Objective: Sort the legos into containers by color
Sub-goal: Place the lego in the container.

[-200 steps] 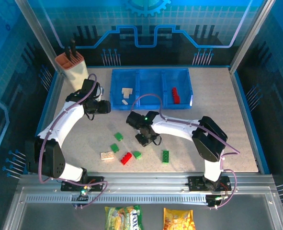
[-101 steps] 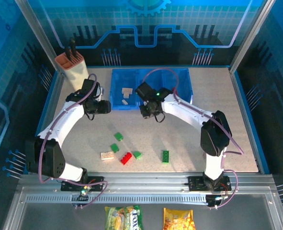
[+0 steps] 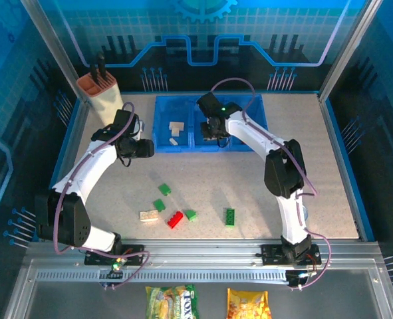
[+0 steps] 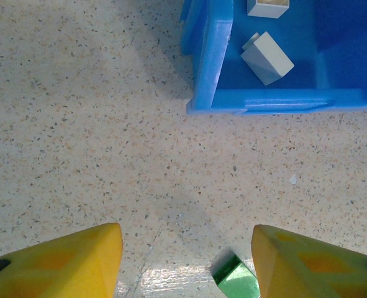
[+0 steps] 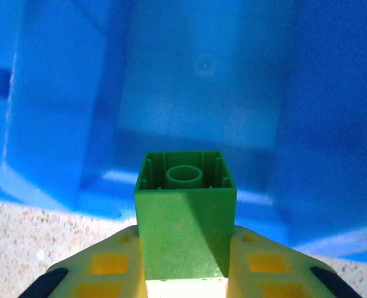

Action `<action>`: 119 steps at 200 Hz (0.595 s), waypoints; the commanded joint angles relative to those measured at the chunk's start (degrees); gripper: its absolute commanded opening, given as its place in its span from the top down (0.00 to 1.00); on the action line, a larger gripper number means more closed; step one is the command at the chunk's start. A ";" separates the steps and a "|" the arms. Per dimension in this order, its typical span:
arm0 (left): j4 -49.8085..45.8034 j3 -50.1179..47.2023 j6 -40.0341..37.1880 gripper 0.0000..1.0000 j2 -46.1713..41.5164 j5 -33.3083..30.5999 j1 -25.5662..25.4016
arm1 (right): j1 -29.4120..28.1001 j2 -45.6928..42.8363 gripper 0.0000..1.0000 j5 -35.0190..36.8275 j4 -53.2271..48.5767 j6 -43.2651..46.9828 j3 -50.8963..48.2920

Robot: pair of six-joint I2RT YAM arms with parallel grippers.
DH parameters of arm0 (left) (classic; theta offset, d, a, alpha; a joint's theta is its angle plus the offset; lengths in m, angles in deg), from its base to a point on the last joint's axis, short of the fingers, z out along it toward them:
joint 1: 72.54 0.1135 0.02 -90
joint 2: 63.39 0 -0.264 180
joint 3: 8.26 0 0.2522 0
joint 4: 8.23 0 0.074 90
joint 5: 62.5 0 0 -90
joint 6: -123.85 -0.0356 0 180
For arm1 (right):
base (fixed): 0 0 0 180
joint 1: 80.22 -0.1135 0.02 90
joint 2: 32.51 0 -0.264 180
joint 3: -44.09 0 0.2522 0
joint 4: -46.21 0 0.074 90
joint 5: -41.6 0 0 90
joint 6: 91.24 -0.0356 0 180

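**Green brick brought over to the middle bin**

A second ago my right gripper [image 3: 213,128] was low over the middle of the speckled table [image 3: 329,173], among the loose pieces. It has since swung far and now hangs at the near edge of the bright blue three-bin plastic tray [image 3: 176,147]. Its fingers are clamped on a small green studded plastic brick [image 5: 184,217], hollow underside facing the wrist camera, with the bare floor of the middle bin [image 5: 202,93] just beyond it. As I judge it, the brick is carried but not yet delivered: a little further in, then let go.

My left gripper [image 4: 186,261] has not moved. It hovers just left of the tray with its jaws spread and nothing between them, and one loose green piece [image 4: 236,282] lies just near of it.

The left bin holds the cream bricks [image 3: 176,126] and the right bin a red brick [image 3: 244,131]. So green belongs in the middle. On the table remain green bricks [image 3: 164,189], a cream brick [image 3: 149,214], a red one [image 3: 175,219] and a darker green brick [image 3: 230,216].
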 commanded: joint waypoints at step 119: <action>-0.60 -0.30 1.01 0.42 -0.35 1.14 0.36 | 2.27 17.51 0.72 -1.22 -9.69 -1.81 16.72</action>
